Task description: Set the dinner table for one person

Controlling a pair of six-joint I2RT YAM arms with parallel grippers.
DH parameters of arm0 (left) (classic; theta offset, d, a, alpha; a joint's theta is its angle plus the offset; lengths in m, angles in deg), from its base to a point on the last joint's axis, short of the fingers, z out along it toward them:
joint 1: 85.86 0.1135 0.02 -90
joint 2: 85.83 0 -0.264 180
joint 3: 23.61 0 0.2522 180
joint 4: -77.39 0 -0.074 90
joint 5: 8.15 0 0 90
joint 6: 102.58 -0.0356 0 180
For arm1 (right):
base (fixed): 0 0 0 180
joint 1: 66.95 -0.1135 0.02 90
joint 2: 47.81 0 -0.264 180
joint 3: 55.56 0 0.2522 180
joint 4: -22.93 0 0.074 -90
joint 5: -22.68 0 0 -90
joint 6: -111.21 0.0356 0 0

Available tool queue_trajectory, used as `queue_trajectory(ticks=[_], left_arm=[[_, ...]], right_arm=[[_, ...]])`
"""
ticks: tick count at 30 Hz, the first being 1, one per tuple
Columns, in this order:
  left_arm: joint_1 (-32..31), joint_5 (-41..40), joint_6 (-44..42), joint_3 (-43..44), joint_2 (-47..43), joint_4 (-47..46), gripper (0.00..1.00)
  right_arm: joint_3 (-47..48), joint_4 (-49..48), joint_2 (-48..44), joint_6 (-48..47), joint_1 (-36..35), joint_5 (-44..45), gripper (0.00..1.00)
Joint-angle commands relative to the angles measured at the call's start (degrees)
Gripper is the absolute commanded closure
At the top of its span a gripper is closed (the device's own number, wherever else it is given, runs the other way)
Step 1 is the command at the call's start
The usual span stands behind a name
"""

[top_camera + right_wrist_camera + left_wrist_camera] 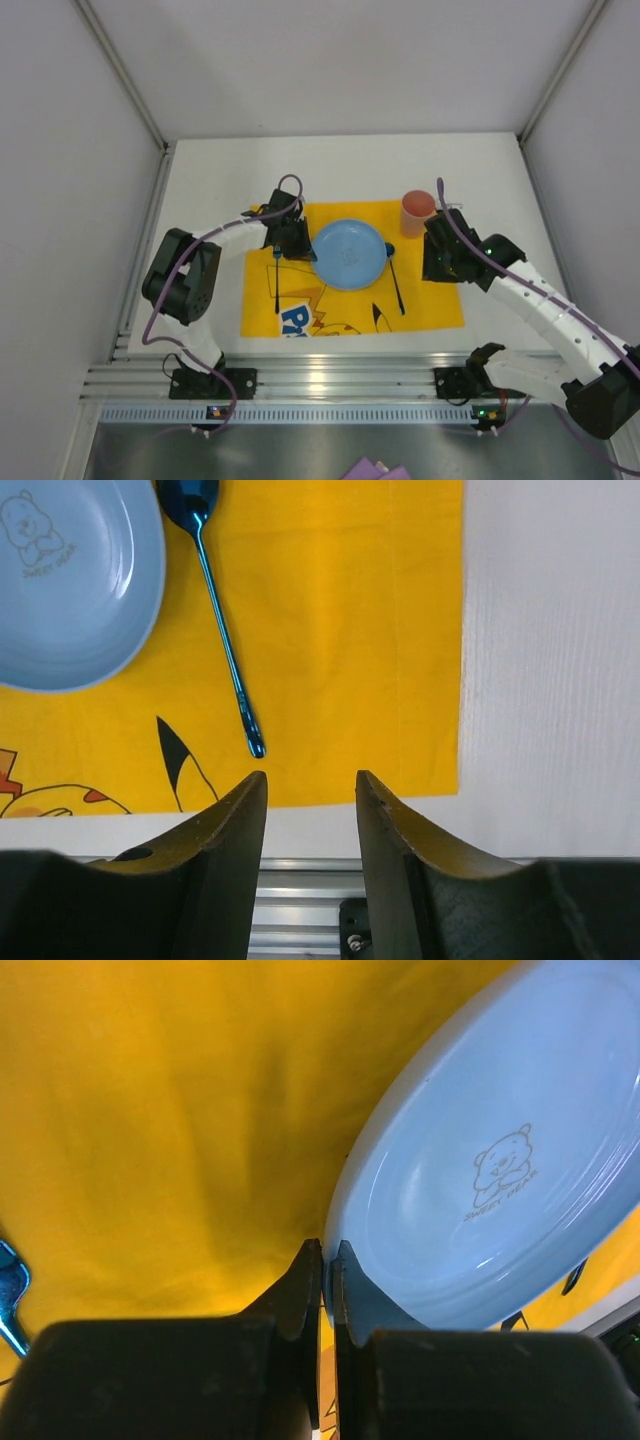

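A light blue plate (350,253) with a bear print lies in the middle of the yellow placemat (430,300) on the white dinner table (220,180). My left gripper (300,243) is at the plate's left rim. In the left wrist view the gripper (327,1260) is shut on the thin edge of the plate (500,1190). A blue spoon (396,285) lies right of the plate and a blue fork (277,280) lies left of it. My right gripper (310,780) hangs open and empty over the mat's right part, near the spoon (225,650).
An orange cup (417,210) stands at the placemat's far right corner, just beyond my right wrist. The aluminium rail (330,385) with both arm bases runs along the near edge. Grey walls close in the table on three sides.
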Motion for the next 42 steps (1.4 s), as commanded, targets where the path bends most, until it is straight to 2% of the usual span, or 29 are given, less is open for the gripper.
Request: queue_trajectory(ticks=[1, 17, 20, 21, 24, 28, 30, 31, 34, 35, 37, 38, 41, 42], left_arm=[[-0.1, -1.3, -1.7, 2.2, -1.4, -0.2, 1.0], [0.0, -6.1, -7.1, -1.0, -9.4, 9.0, 0.99], [0.0, -6.9, -7.5, -1.9, -9.9, 9.9, 0.91], [0.0, -7.2, -7.5, -2.2, -10.3, 10.4, 0.8], [0.0, -9.5, -7.3, -3.1, -11.6, 11.2, 0.6], [0.0, -11.3, -6.7, -3.7, -13.7, 11.4, 0.49], [0.0, -11.6, -6.3, -2.8, -15.2, 12.2, 0.48], [0.0, -11.7, -6.0, -2.5, -15.8, 12.7, 0.48], [0.0, -11.9, -5.7, -0.2, -20.3, 14.5, 0.48], [0.0, -11.8, -5.7, 0.3, -21.7, 15.2, 0.48], [0.0, -11.5, -6.8, 1.6, -26.3, 15.6, 0.48], [0.0, -11.5, -7.2, 1.7, -28.0, 15.9, 0.48], [0.0, -13.8, -8.2, 1.1, -35.0, 17.1, 0.47], [0.0, -17.8, -8.2, -0.3, -38.8, 17.0, 0.46]], right_arm=[[4.1, -0.2, 0.7, -1.9, -0.9, 1.1, 0.59], [0.5, -0.8, -2.7, -1.4, -0.7, 0.8, 0.59], [-0.1, -0.6, -3.6, -1.3, -0.8, 0.9, 0.59], [-0.2, -0.5, -4.0, -1.3, -0.8, 0.9, 0.58], [-0.4, -0.2, -4.9, -1.1, -0.8, 0.8, 0.58], [-0.2, 0.2, -5.9, -1.1, -0.8, 1.0, 0.57], [0.4, 0.5, -6.9, -1.2, -0.8, 1.0, 0.56], [1.4, 0.9, -7.2, -1.4, -0.7, 0.9, 0.54], [5.4, 0.4, -10.1, -3.3, -0.8, -0.2, 0.4], [6.6, -0.2, -11.1, -3.9, -0.8, -1.1, 0.28], [9.6, -3.4, -15.7, -6.8, -0.8, -3.1, 0.16], [10.5, -4.4, -17.3, -7.5, -0.8, -3.8, 0.0], [12.7, -6.7, -21.3, -8.3, -0.8, -4.4, 0.0], [12.7, -7.0, -22.3, -7.8, -0.8, -4.3, 0.0]])
